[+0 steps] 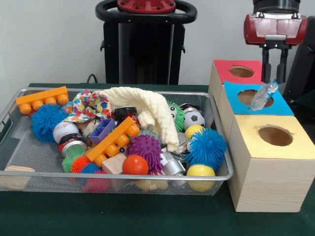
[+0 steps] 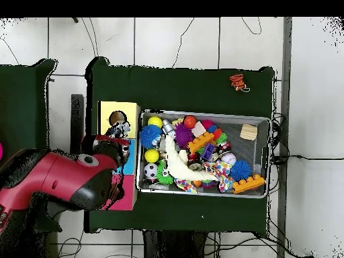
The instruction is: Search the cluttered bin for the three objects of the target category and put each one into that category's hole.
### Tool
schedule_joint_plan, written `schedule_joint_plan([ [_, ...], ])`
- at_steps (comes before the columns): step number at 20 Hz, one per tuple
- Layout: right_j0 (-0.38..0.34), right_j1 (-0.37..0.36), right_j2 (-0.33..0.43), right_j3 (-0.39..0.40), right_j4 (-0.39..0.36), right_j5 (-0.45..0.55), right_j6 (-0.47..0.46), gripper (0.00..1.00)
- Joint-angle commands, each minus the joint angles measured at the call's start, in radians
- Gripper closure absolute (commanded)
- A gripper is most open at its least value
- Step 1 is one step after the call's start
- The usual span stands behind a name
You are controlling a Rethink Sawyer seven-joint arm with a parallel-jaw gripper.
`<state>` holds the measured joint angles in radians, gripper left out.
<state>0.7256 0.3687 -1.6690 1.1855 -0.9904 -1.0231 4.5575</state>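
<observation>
Overhead, claw [image 1: 274, 73] clamped on clear plastic wrapper [image 1: 262, 95]; poised above yellow box, by its hole [image 1: 255, 97]; wire bin [image 1: 216, 173] alongside

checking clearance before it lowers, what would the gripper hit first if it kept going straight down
Probably the crinkly clear plastic wrapper right beneath the gripper, which seems to sit above the yellow-topped wooden box, by its hole; depth is unclear.

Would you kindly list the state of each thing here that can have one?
gripper: over the yellow box, shut on the clear plastic bag.
clear plastic bag: held, hanging by the yellow box's hole.
blue box: hole open.
red box: hole open.
yellow box: hole open.
wire bin: full of clutter.
cream cloth: draped across toys.
</observation>
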Motion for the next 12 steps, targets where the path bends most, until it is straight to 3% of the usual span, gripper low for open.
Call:
schedule_joint_plan([
  [1,-0.043,0.039,0.04,-0.144,0.029,-0.169,0.34,1.0],
  [6,-0.072,0.084,-0.039,-0.123,0.043,-0.327,0.362,1.0],
  [12,-0.093,0.117,-0.103,-0.098,0.054,-0.434,0.378,1.0],
])
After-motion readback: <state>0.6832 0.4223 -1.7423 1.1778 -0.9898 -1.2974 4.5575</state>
